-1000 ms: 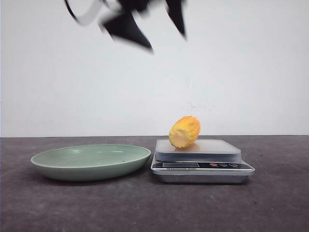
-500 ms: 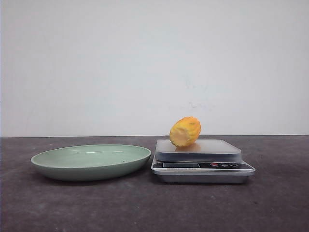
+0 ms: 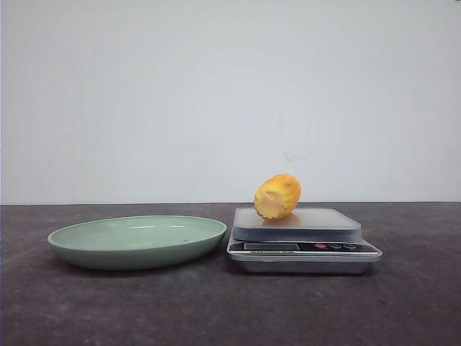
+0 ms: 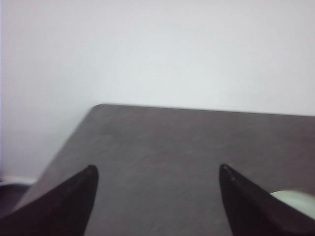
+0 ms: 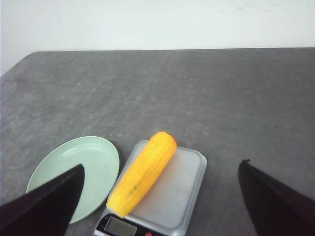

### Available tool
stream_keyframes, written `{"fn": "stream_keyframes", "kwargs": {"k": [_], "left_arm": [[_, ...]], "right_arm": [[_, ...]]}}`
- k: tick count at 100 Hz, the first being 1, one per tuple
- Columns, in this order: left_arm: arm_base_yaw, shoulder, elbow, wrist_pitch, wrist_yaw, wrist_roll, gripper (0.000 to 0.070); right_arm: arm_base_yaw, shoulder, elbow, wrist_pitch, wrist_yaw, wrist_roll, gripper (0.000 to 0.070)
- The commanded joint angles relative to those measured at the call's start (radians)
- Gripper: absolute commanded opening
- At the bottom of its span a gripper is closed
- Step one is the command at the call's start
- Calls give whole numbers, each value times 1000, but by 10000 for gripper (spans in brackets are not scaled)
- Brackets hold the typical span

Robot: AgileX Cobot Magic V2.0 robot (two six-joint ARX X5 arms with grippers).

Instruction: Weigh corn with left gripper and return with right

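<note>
The yellow-orange corn [image 3: 276,196] lies on the platform of a silver kitchen scale [image 3: 302,241], its paler cut end facing me; from above, in the right wrist view, the corn [image 5: 142,173] lies slantwise across the scale [image 5: 172,196]. My right gripper [image 5: 160,169] hangs open high above it, with the cob between the lines of its fingers and far below. My left gripper [image 4: 157,169] is open and empty over bare dark table. Neither gripper shows in the front view.
A shallow pale green plate [image 3: 137,241] sits left of the scale, also visible as a plate [image 5: 74,172] in the right wrist view and as a sliver of plate [image 4: 298,201] in the left wrist view. The dark table's [image 3: 216,310] far edge meets a white wall.
Earlier the black left gripper was blurred at the top of the front view. It has since risen out of that view. The corn stays on the scale.
</note>
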Motion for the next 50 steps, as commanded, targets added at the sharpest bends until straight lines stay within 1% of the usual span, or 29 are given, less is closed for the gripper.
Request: {"fn": "stream_keyframes", "kwargs": {"k": [1,12,19,39,50], "left_arm": [[-4,-16,14,-65,-11,-51,475],[-3,-60,14,-165,-17,-129,475],[-3,-79,14,-196,-17,-163,476],[16,-93,14,-197,-3,-162,476],[17,-93,14,-195,22,-167,475]], "right_arm": [[33,33,24,32,20,-5,635],[93,105,24,66,45,7,638],[132,160,24,94,62,8,664],[243,335,25,189,135,37,673],[272,433,31,238,144,56,673]]}}
